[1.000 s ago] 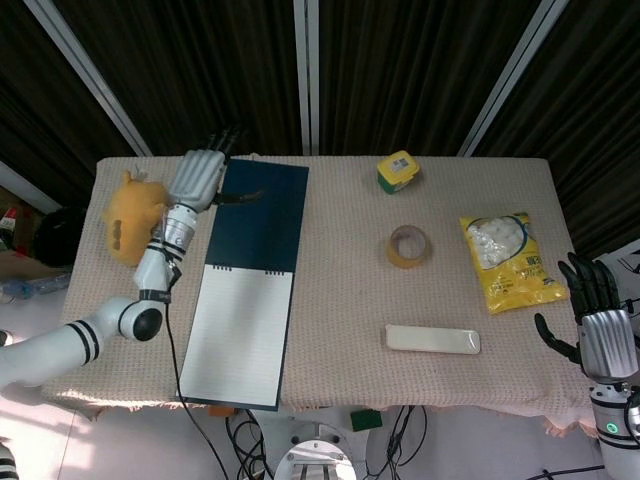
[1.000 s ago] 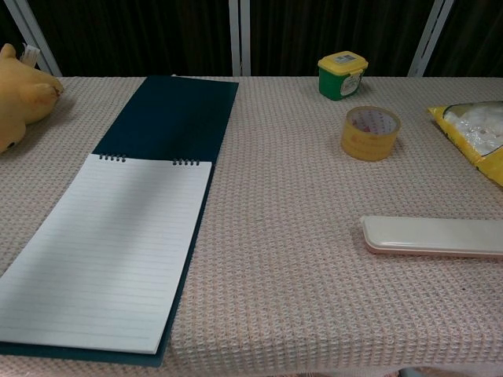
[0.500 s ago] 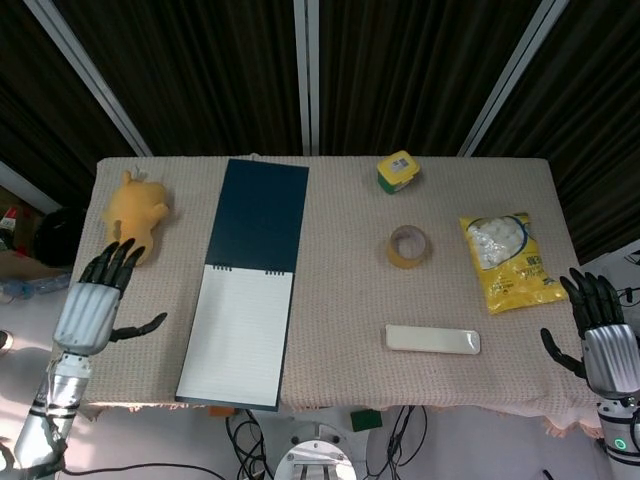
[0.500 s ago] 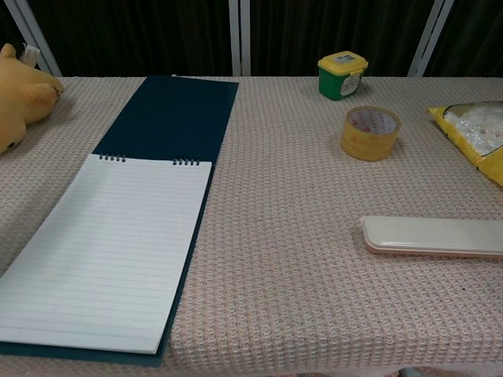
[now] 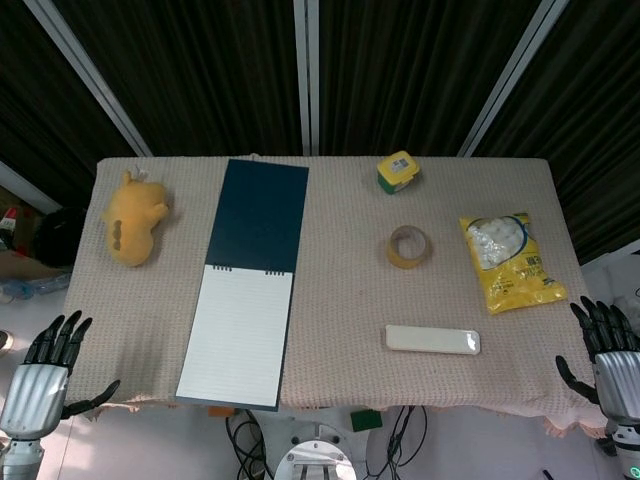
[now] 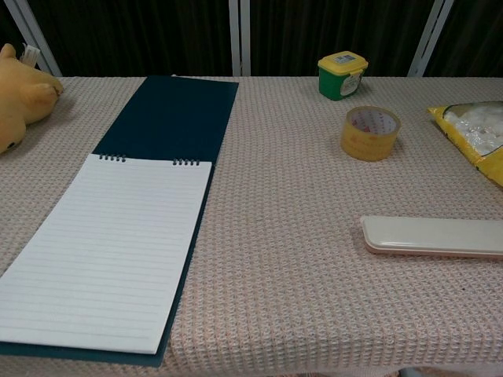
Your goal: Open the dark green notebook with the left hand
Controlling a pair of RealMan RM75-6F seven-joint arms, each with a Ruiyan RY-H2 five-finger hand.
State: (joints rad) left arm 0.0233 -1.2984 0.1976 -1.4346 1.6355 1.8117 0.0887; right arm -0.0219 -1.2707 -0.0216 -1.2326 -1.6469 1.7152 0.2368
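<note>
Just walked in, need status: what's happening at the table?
Nothing is being handled. The dark green notebook lies open on the table, cover flipped back, lined page up. The left hand and right hand hang off the near corners, fingers spread, holding nothing.

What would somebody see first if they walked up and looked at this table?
Probably the big dark green notebook on the left part of the table, lying flat and wide open so its white lined page shows. Next to it, near the far left corner, lies a yellow plush toy, and a bright yellow snack bag lies on the right side. Both robot hands, left hand and right hand, are off the table with fingers spread.
</note>
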